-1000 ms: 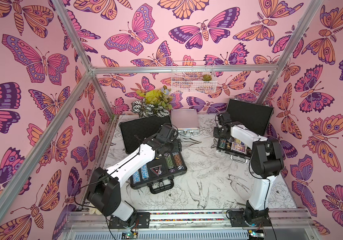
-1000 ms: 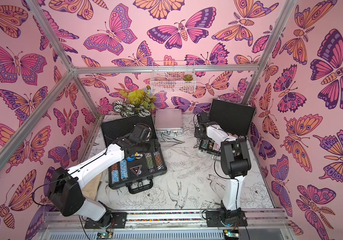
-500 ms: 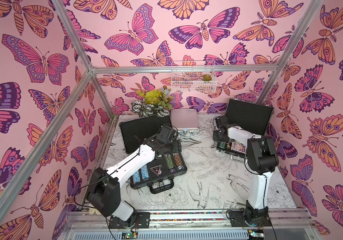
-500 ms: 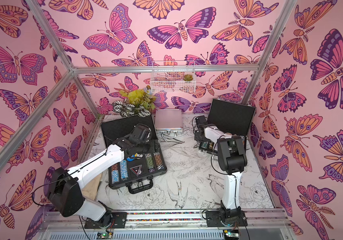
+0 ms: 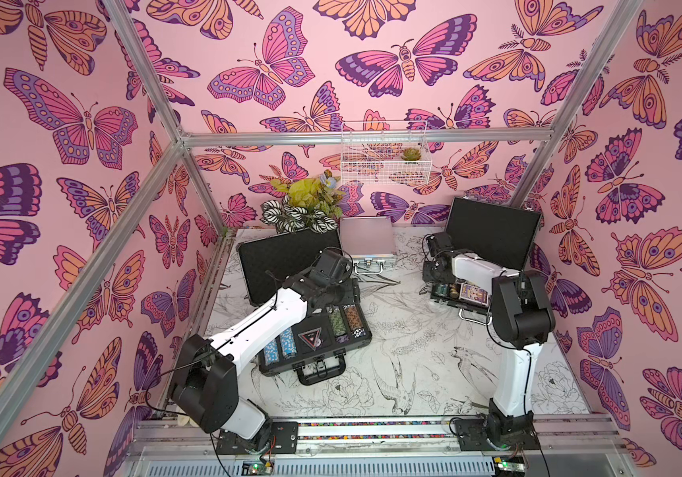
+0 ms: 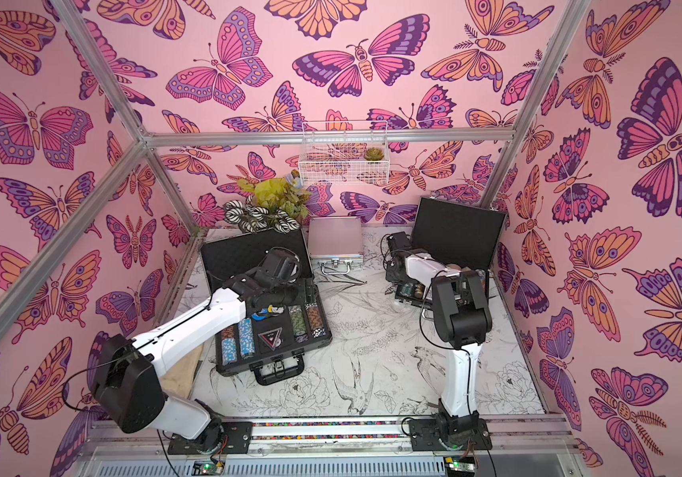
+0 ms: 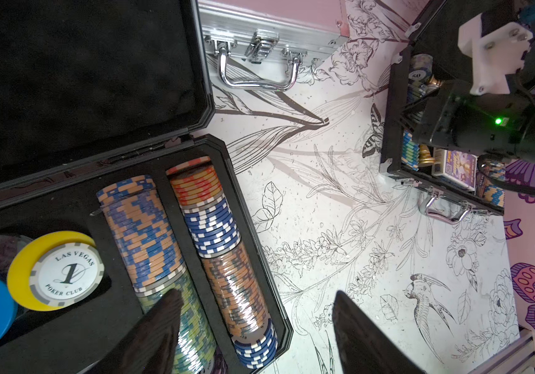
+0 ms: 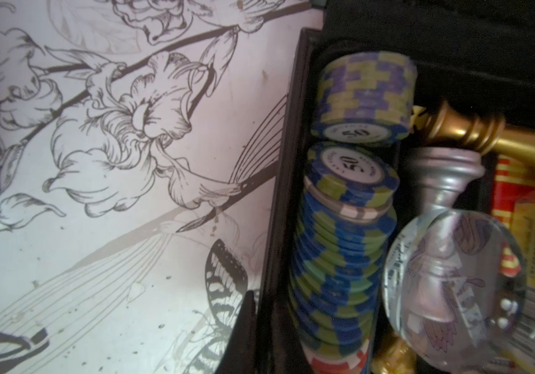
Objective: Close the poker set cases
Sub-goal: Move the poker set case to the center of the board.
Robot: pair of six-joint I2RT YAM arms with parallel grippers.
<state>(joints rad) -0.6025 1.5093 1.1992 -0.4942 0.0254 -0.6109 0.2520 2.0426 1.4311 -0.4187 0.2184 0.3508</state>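
At 8 o'clock, grey case (image 5: 318, 365) is seen open, L gripper (image 7: 255, 296) spread apart over its chips. At 2 o'clock, black case (image 5: 457, 307) open, R gripper (image 8: 247, 311) pinched together at its edge, side rim held. At 12, silver case (image 5: 366, 239) shut. Step judged: closing lids. Next, lid backs must be reached and pushed fwd.

Small silver ribbed-metal case (image 7: 269, 26) carries a glossy chrome handle (image 7: 256, 85); large dark plastic case (image 7: 65, 171) shows matt black foam lining (image 7: 65, 64).

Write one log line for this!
silver case closed; big grey case open; black case open; left claw open; right claw shut
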